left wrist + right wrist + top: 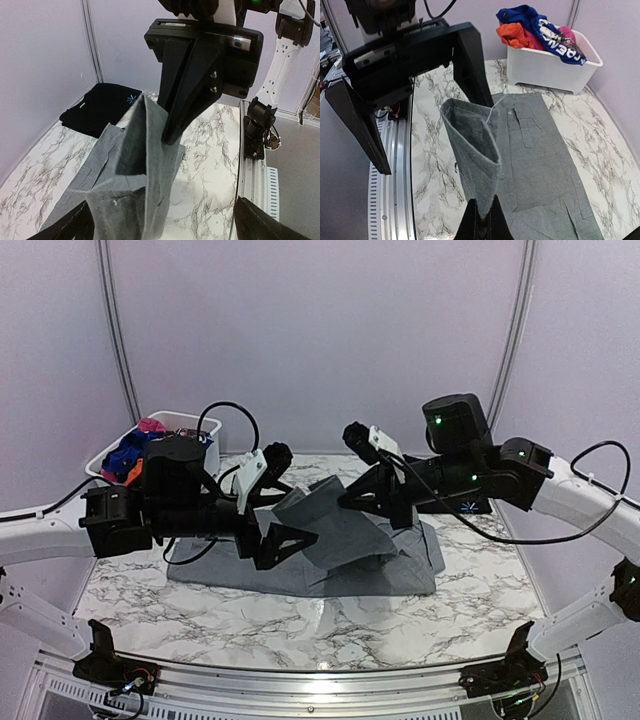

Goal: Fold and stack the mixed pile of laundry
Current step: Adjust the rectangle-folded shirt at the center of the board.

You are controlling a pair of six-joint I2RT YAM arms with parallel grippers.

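A grey shirt [350, 550] lies spread across the middle of the marble table, with one part lifted into a folded flap [475, 150]. My right gripper [484, 222] is shut on the upper edge of that flap and holds it up above the table. My left gripper [288, 518] faces it from the left, open wide; its fingers [67, 227] stand on either side of the hanging grey cloth [140, 170] without pinching it. The rest of the mixed laundry pile [530, 30], blue, orange-red and pink pieces, sits in the white basket [555, 70].
The basket [100, 462] stands at the back left corner. A folded black garment [100, 107] lies at the back right beside the shirt. A metal rail [395, 165] runs along the table's near edge. Purple walls close in the back and sides.
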